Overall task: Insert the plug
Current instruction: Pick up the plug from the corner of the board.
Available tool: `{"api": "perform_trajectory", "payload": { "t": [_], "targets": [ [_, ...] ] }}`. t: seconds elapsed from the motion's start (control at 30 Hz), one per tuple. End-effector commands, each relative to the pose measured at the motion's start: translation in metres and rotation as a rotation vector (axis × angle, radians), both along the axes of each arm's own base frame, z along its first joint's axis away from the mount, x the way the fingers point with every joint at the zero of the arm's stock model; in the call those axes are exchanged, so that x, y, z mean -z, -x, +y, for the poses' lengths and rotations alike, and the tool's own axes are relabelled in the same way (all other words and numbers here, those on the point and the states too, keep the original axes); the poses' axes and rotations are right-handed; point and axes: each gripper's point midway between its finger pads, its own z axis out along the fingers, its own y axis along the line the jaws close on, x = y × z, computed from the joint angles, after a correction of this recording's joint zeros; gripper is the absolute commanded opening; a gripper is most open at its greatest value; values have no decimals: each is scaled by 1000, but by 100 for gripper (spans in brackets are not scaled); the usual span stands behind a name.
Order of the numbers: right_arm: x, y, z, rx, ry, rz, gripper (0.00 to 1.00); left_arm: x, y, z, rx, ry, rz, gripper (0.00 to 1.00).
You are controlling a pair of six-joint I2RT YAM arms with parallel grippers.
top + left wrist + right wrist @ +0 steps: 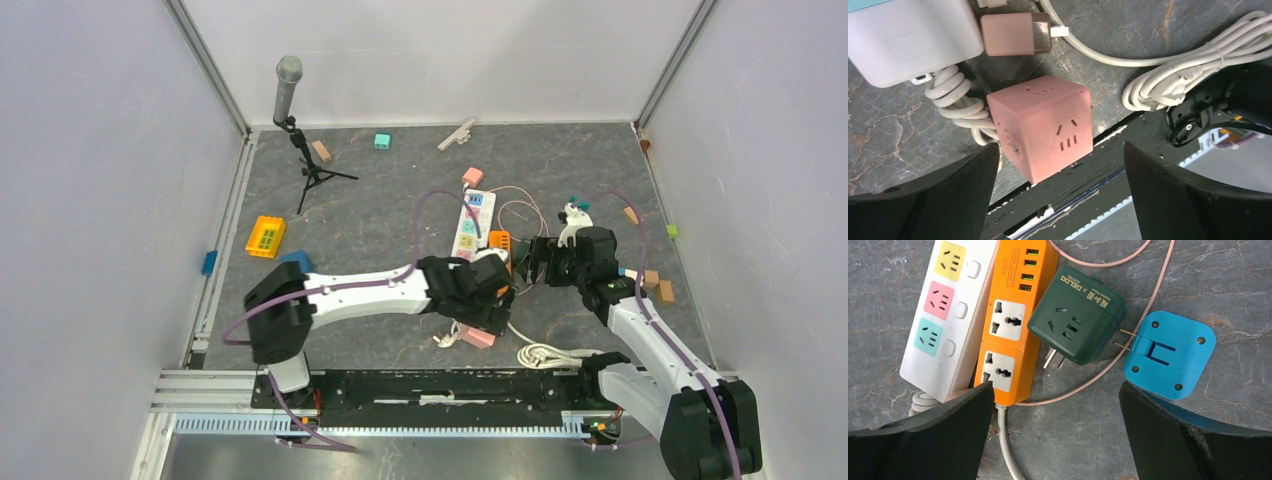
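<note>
L gripper is wide open, holding nothing, w/ the pink cube socket right under it. R gripper is wide too, nothing held. The green plug lies at its 12 o'clock, just beside the orange strip at 10, w/ the blue plug at 2.

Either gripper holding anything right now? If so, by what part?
Nothing. Both open: left gripper over pink cube socket, right gripper over green adapter, neither touching.

USB power strip touches right side of six-socket strip. Cube adapter just right of it; flat plug further right. Cube socket lies nearer, coiled cable on its right.
</note>
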Motion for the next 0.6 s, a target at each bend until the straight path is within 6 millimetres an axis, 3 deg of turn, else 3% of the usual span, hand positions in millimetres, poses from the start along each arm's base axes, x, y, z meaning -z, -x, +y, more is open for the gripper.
{"api": "perform_trajectory", "payload": {
  "t": [0.0, 0.2, 0.4, 0.57],
  "targets": [
    [-25, -13, 0, -2, 7, -74, 98, 3, -1, 5, -50, -187, -89, 99],
    [-27, -14, 0, 1, 6, -80, 98, 23, 7, -4, -34, -314, -120, 94],
    [-31, -14, -1, -1, 12, -85, 98, 28, 2, -7, -36, -358, -157, 76],
    [-36, -16, 0, -3, 12, -90, 98, 16, -4, -7, -44, -337, -193, 59]
  ]
}}
